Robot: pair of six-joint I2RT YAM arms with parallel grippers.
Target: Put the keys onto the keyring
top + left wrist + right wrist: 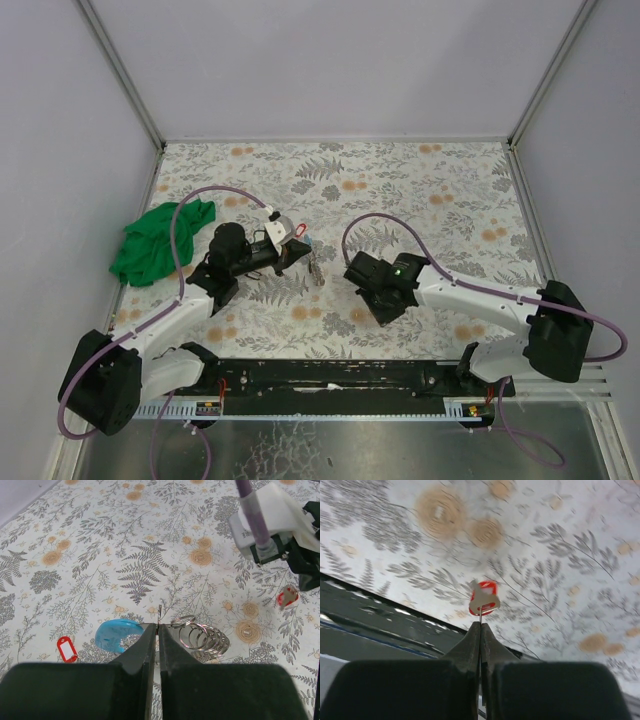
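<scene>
Over to the desk (pixel 430 190), well to the right of the green cloth (pixel 160 243) from overhead. Clamping there with the left pincer (pixel 158 626), clenched hard on the thin upright wire of the keyring (pixel 116 634), nothing but that strand between the fingertips. Held up above the flowered top with its bright blue arc on the side nearer the cloth and a fanned bunch of silvery rings (pixel 202 639) on the side away from it. Just past the blue arc, closer to the cloth: a loose red tag (pixel 66 648), flat on the desk, apart from the arc. And farther from the cloth than all of that, pinching with the right pincer (pixel 480 625), clenched on a red-tagged key (pixel 484 599), gripped by its thin metal end and held up off the desk, red tag and pale blade poking out past the fingertips. Caught from the left wrist as well, hanging beyond the silvery rings, away from the cloth.
</scene>
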